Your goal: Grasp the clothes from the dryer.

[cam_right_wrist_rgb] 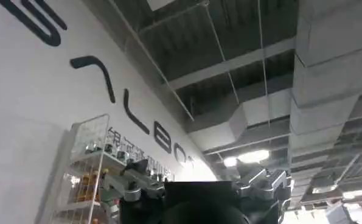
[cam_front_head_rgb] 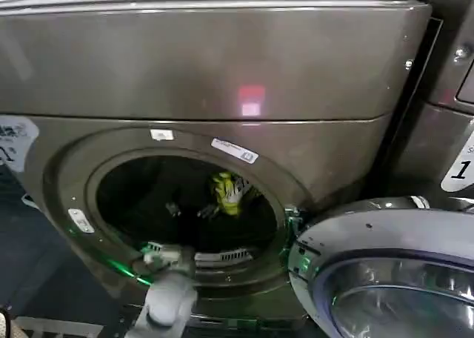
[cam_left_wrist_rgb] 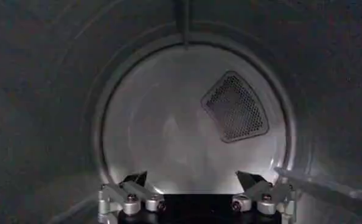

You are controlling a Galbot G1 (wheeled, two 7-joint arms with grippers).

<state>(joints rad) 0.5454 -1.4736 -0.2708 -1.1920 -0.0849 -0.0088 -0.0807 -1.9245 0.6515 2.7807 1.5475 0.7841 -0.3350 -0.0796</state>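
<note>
Head view: bronze-grey dryer (cam_front_head_rgb: 222, 78) fills the frame, pink light (cam_front_head_rgb: 251, 101) glowing on its front panel, round porthole (cam_front_head_rgb: 189, 204) open w/ door (cam_front_head_rgb: 385, 271) swung out to the right. The clothes (cam_front_head_rgb: 227, 192), a small bunched yellow-green piece w/ white + dark marks, sit inside the drum, upper-centre of the opening, towards the back.

Left gripper (cam_front_head_rgb: 167, 258) is at the porthole's lower rim, arm coming up from below, green glow on the rim beside it. It's below and left of the clothes, well apart, not touching. In the left wrist view the left gripper (cam_left_wrist_rgb: 196, 182) looks into the bare drum, rear wall w/ perforated vent (cam_left_wrist_rgb: 235, 106) ahead; fingers (cam_left_wrist_rgb: 135, 181) spread wide, nothing between them.

Right gripper (cam_right_wrist_rgb: 196, 176) points up at a ceiling w/ ducts and a white lettered wall (cam_right_wrist_rgb: 41, 103), wire rack (cam_right_wrist_rgb: 86, 170) beside it; fingers apart, holding nothing.
</note>
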